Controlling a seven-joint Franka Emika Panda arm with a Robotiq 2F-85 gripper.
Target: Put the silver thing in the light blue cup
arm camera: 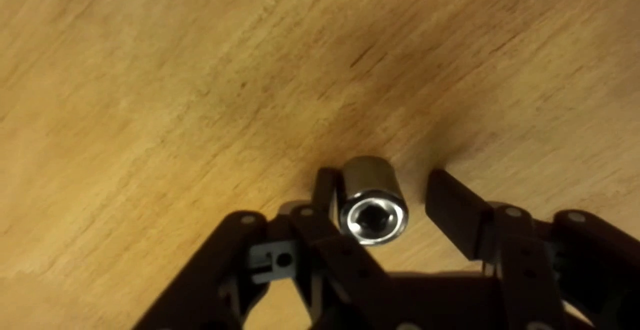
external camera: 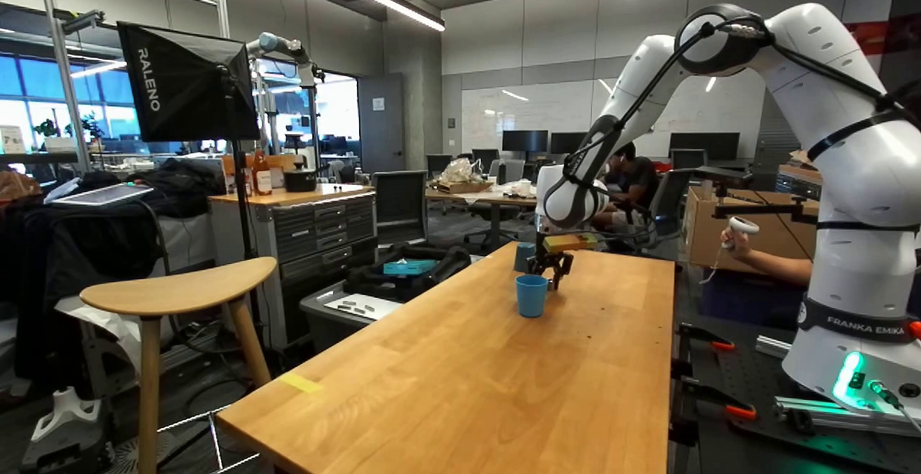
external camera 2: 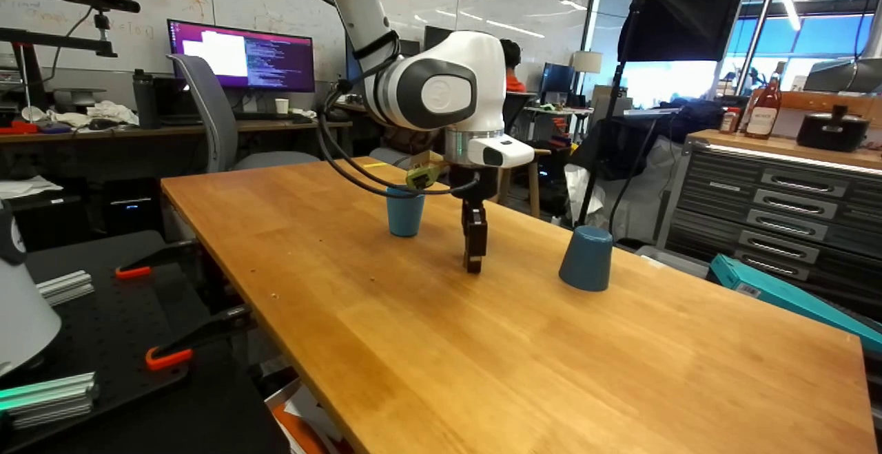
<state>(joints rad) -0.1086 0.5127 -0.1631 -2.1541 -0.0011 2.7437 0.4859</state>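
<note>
The silver thing is a small metal socket (arm camera: 372,205), upright on the wooden table between my fingers in the wrist view. My gripper (arm camera: 384,187) is open around it, pointing down at table height. The socket is close against the left finger; I cannot tell if they touch. A gap shows to the right finger. In both exterior views my gripper (external camera: 552,281) (external camera 2: 473,261) largely hides the socket. The light blue cup (external camera: 532,296) stands upright close to the gripper; in an exterior view a cable crosses its rim (external camera 2: 404,214). It is out of the wrist view.
A darker blue cup stands upside down on the table in both exterior views (external camera: 523,258) (external camera 2: 587,259), on the other side of the gripper from the light blue cup. The long wooden table (external camera: 504,388) has clamps (external camera 2: 169,357) along the robot's side.
</note>
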